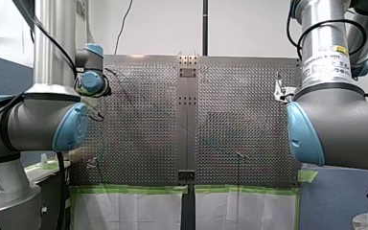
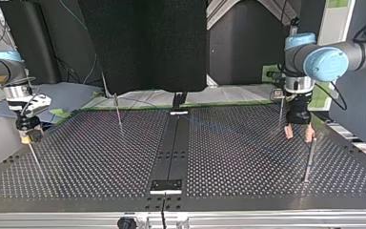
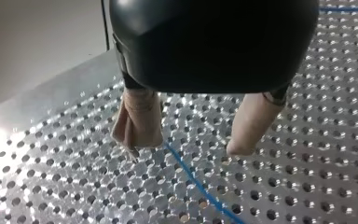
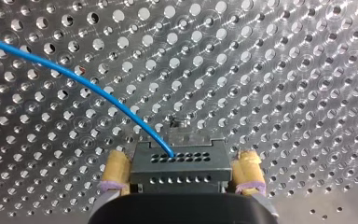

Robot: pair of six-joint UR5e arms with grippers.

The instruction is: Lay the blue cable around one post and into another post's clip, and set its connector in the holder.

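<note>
My right gripper (image 4: pixel 182 162) is clamped on the black connector (image 4: pixel 179 170), its yellow pads pressing the two sides, over the perforated table (image 4: pixel 298 70). The blue cable (image 4: pixel 74 77) leaves one of the connector's holes and curves away across the table. My left gripper (image 3: pixel 189 144) hangs spread, with nothing between its beige pads and the cable running on the table beneath the gap.

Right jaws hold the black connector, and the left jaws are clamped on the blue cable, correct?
Not quite. In the left wrist view the left jaws stand open, the blue cable lying on the table under them. The right jaws do hold the black connector.
</note>
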